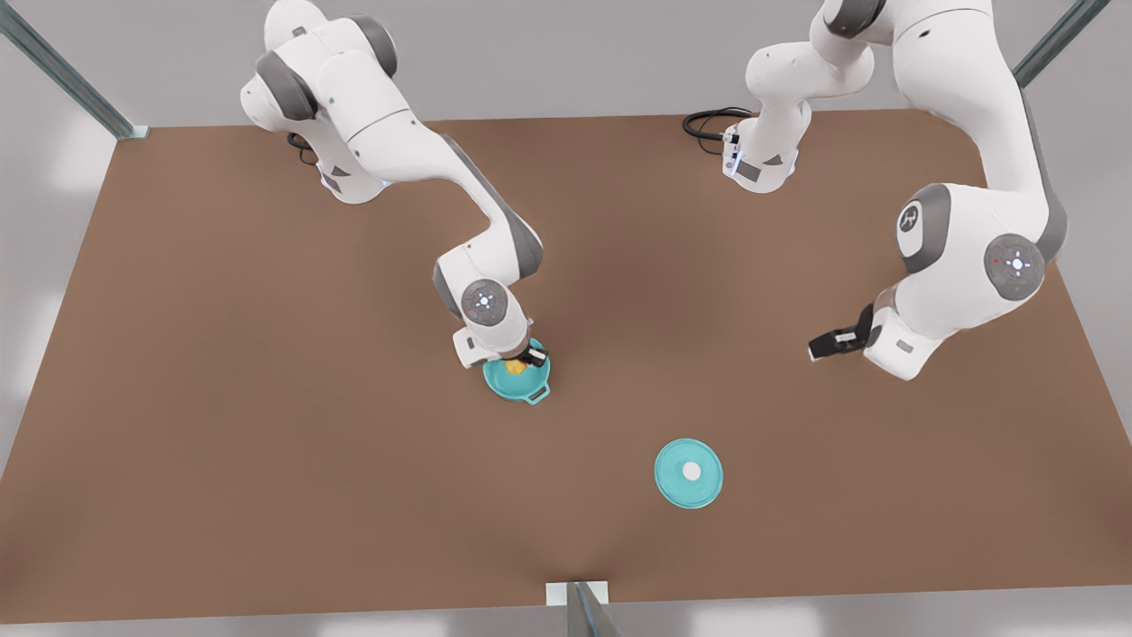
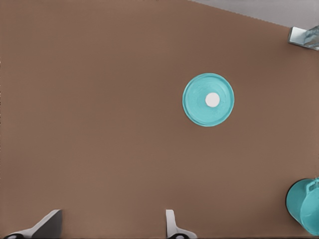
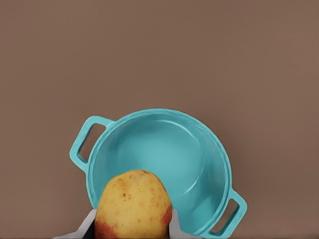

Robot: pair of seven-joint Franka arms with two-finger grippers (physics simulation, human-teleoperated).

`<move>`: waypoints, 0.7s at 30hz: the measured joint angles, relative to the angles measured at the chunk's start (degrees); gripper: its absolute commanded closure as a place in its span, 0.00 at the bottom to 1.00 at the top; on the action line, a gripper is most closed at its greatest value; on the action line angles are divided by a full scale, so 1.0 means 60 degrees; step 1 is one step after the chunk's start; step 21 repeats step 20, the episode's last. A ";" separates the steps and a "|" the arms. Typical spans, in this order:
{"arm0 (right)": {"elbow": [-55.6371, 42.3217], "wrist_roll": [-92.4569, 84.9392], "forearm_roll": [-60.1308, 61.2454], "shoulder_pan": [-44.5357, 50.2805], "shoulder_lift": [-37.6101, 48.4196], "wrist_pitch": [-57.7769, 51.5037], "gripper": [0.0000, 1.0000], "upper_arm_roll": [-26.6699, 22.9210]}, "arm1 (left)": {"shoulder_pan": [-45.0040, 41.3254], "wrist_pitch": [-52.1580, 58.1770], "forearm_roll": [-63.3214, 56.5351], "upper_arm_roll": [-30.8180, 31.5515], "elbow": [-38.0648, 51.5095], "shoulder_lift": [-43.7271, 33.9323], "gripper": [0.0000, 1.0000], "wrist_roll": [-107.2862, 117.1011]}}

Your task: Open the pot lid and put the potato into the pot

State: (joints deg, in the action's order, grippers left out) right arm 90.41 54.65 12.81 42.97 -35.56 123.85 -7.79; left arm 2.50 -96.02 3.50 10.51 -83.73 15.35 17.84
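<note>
Brown and bare, the worktop (image 1: 265, 398) stretched out beneath both of our arms, with grey floor showing past its edges. On the front view's left, our right gripper (image 1: 517, 361) hung directly over the pot (image 1: 516, 380), and its fingers (image 3: 174, 224) were closed on the potato (image 3: 133, 205), pinching it from both sides. From the right wrist view the potato sat above the near part of the pot's open mouth, and the teal inside held nothing. Both loop handles stuck out on opposite sides of the pot. We could not tell whether the potato touched the rim.

On the front view's right, our left gripper (image 1: 827, 347) waited above bare worktop, well apart from the pot, with its fingers (image 2: 172, 224) spread wide and holding nothing. The pot lid (image 1: 688, 473) lay flat on the worktop, white knob up, nearer to the camera than either gripper and between the two arms. In the left wrist view the lid (image 2: 208, 99) sat beyond the fingertips, and an edge of the pot (image 2: 304, 206) showed off to one side.
</note>
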 measured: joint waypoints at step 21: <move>-0.1189 -0.1265 -0.1052 -0.5221 0.1631 -0.2531 0.00 -0.1306 | -0.0788 0.1481 0.0348 -0.0488 0.0313 -0.0533 0.00 0.1216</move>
